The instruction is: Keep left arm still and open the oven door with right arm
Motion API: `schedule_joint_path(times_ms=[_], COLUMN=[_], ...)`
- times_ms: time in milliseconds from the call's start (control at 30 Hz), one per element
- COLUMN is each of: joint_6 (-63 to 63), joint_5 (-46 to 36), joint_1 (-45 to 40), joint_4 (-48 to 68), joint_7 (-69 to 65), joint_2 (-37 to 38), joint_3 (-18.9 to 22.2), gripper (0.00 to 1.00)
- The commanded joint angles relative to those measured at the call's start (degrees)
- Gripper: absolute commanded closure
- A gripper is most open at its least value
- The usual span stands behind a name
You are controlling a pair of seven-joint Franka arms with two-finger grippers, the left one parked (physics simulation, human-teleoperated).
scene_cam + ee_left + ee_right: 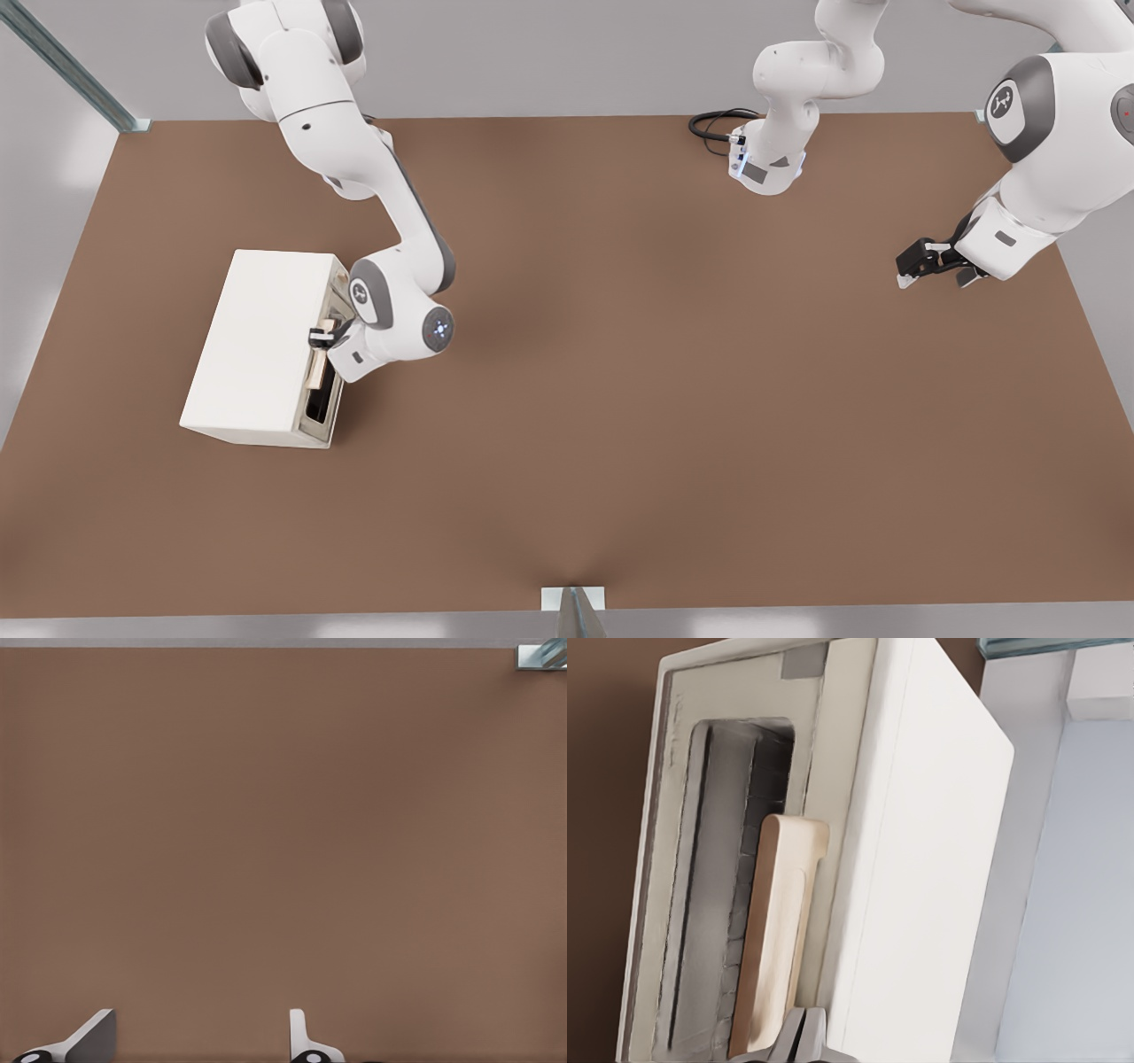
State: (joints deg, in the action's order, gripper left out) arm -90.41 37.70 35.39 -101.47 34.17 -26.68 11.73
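The white box-shaped oven (257,341) sits on the table at the front view's left, with its cream-framed oven door (326,390) facing the table's middle. In the right wrist view the oven door (673,904) has a dark window and lies flush with the body. Its pale tan bar handle (775,939) runs along the frame. My right arm (390,221) reaches down to the door. Its gripper (319,338) is at the handle. The fingertips (794,1038) are pressed together against the handle's edge, and nothing shows between them.
The brown table (620,399) stretches wide towards the front view's right. A black cable coil (713,124) lies at the far edge. A metal post (574,611) stands at the near edge. The parked arm (1019,204) hangs at the far right.
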Motion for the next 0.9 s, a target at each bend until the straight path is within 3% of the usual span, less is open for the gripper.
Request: schedule_joint_path(times_ms=[0,467,533,633,667,733,767,867], joint_6=[-0.29,-1.34,-1.26,-1.34,-1.34,-3.18,-3.01,7.27], joint_5=[0.26,-0.17,-0.88,-4.74,-9.13,-22.84,-29.78,-34.01], joint_1=[-0.06,1.61,2.05,1.70,0.21,-9.63,-12.36,-16.31], joint_4=[-0.39,-0.13,0.14,2.95,3.04,4.96,9.97,20.52], joint_7=[5.90,8.62,15.66,14.87,9.08,-14.73,-25.90,-28.81], joint_2=[0.05,-0.48,-0.48,-0.04,2.77,11.91,12.44,12.00], joint_3=[0.05,-0.13,-3.11,-3.56,-3.64,-4.87,-4.87,-4.52], gripper=[1.00,1.00,1.00,1.00,1.00,1.00,1.00,1.00])
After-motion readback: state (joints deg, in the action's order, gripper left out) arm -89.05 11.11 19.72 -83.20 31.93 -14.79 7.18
